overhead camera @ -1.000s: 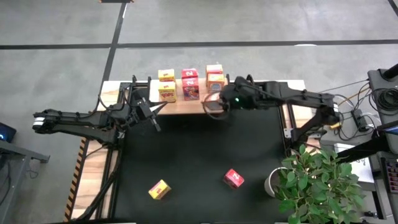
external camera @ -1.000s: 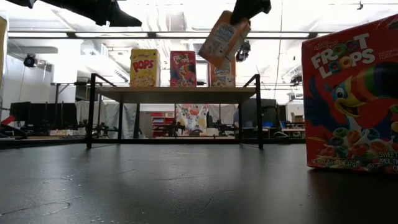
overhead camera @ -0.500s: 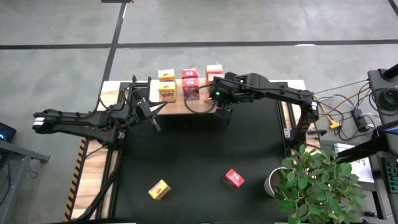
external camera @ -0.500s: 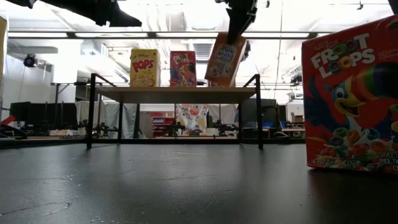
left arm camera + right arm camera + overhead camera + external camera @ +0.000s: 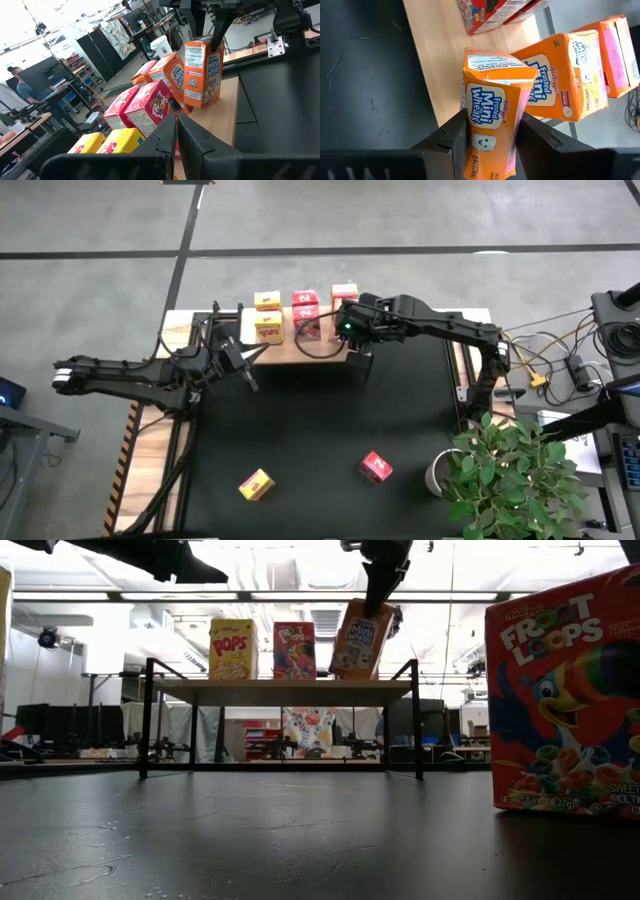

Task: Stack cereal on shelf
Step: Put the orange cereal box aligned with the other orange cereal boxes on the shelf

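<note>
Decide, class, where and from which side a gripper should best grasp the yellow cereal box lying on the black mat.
Probably from straight above, fingers closing across two opposite side faces of the yellow cereal box. It sits on the black mat, slightly rotated, so the wrist should turn to match its edges.

Orange Mini-Wheats box (image 5: 492,117) between the right gripper (image 5: 490,142) jaws, above the wooden shelf (image 5: 437,60).

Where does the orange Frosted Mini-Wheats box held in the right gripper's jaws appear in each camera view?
High view: mostly hidden under the right gripper, at the light wooden shelf.
Low view: orange Frosted Mini-Wheats box, tilted above the shelf's right end.
Left wrist view: upper centre.
Right wrist view: centre, between the jaws.
Shared landmark: the shelf.
</note>
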Controlling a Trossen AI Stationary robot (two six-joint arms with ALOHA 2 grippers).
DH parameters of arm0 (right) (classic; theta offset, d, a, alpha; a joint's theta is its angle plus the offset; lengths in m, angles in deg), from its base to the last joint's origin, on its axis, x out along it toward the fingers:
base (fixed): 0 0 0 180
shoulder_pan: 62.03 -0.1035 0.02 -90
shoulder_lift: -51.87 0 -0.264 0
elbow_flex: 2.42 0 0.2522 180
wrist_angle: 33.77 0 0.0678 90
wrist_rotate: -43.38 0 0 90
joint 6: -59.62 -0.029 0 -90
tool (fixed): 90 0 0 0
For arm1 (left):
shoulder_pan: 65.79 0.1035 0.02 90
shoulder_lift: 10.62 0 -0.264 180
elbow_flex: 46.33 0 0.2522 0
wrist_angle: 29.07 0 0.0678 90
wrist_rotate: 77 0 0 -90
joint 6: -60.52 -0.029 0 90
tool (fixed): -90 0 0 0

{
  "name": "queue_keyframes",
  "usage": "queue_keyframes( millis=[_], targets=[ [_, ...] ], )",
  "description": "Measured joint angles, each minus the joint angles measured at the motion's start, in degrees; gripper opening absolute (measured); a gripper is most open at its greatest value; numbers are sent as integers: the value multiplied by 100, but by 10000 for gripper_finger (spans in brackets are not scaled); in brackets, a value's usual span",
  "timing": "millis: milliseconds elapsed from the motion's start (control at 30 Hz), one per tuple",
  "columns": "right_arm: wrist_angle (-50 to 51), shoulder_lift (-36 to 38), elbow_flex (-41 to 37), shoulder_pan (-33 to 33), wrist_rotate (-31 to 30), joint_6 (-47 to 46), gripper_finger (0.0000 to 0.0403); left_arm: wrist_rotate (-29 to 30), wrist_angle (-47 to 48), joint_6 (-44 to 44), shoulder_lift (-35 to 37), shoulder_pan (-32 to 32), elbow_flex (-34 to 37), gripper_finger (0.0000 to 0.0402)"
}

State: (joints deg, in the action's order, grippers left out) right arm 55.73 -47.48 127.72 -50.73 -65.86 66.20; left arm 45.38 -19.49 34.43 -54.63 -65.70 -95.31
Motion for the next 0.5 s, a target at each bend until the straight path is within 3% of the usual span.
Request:
queue_keyframes(
  millis=[500],
  targets=[
    [-111,-9,9,113,19,-139,209,0,-15,0,0,1,0,0]
  ],
)
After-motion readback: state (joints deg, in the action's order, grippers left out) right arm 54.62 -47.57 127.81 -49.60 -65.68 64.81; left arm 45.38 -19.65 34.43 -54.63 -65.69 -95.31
